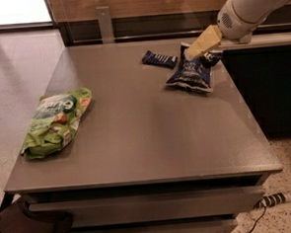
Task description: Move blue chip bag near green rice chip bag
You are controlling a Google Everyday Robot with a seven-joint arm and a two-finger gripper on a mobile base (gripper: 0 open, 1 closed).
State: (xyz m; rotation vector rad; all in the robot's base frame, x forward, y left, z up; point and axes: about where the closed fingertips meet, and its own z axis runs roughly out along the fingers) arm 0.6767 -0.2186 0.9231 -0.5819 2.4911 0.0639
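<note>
Blue chip bag (191, 76), gripper (191, 53) at its top edge, jaws' state impossible to tell.

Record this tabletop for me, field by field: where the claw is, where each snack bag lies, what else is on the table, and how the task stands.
claw: far right of the table, right at the top edge of the blue chip bag
blue chip bag: lying flat, far right corner
green rice chip bag: lying near the left edge
bar wrapper: flat, just left of the blue chip bag, apart from it
table: gray top
task state: bags on opposite sides, move not yet done
</note>
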